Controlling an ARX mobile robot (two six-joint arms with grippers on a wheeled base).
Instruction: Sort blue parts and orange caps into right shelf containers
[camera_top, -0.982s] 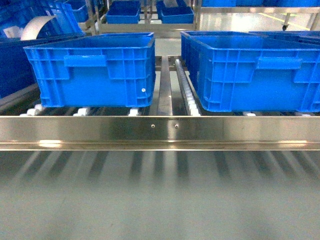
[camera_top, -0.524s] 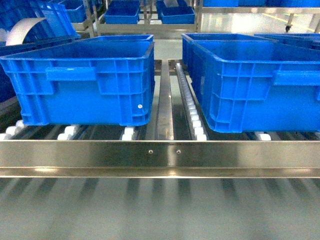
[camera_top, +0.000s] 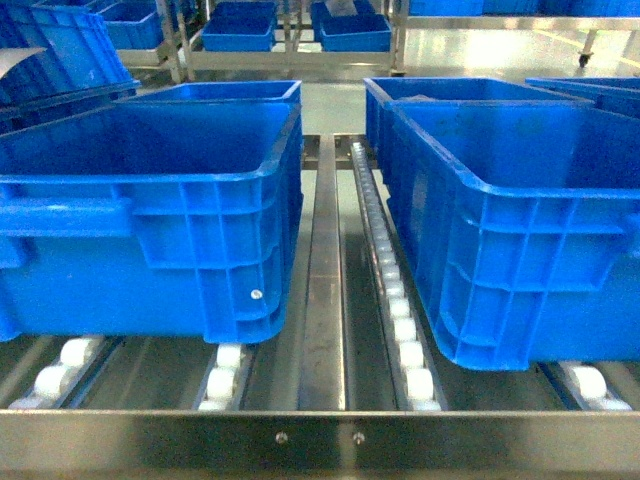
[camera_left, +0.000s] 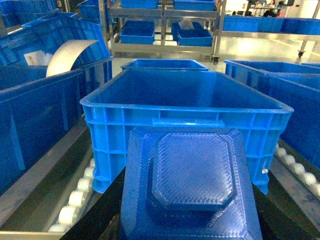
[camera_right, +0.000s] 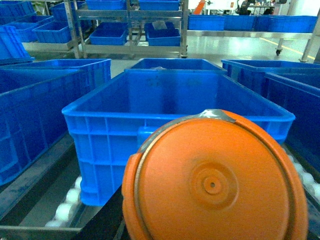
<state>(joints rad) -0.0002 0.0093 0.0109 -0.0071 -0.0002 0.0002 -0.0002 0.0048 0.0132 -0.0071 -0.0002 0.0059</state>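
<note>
Wrist views: blue part (camera_left: 192, 187) and orange cap (camera_right: 215, 182) hide each tool; grip unclear.

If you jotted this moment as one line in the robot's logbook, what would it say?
stage: facing shelf | left wrist view: blue part close before blue crate | right wrist view: orange cap close before blue crate | grippers: unseen | nothing dropped in yet

Warehouse or factory floor: blue plastic crates (camera_top: 150, 200) sit on metal roller racks (camera_top: 400, 330), with steel shelving (camera_left: 165, 45) holding more crates behind.
</note>
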